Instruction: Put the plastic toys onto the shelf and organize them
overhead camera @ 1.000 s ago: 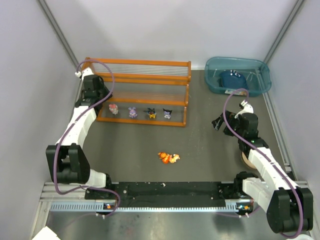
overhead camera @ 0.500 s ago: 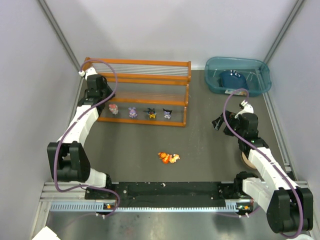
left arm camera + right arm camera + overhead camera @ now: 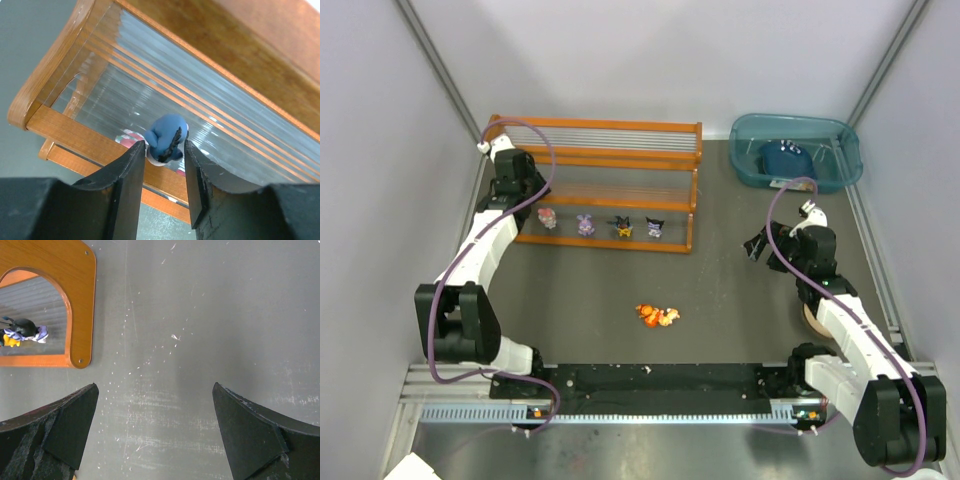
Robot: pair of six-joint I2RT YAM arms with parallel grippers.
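Left arm: over the last second it has been edging forward over the left end of the shelf [image 3: 595,128] and is now holding there. The left tool [image 3: 163,147] is opening around the blue toy [image 3: 166,134] above the silvery rods of the middle tier. Both fingers are appearing to touch it. Whether its base is already sitting on the rods cannot be told.

Right arm: it is staying where it was, with the right tool [image 3: 155,389] spread wide and hanging empty over the bare table [image 3: 740,330], just right of the shelf's end.

Stock: four toys [image 3: 585,224] are standing in a row on the lowest tier, unchanged. An orange toy [image 3: 657,316] is lying on the table, well apart from the shelf.

Judgement: placement of the blue toy is reaching the release point. The orange toy is awaiting collection.
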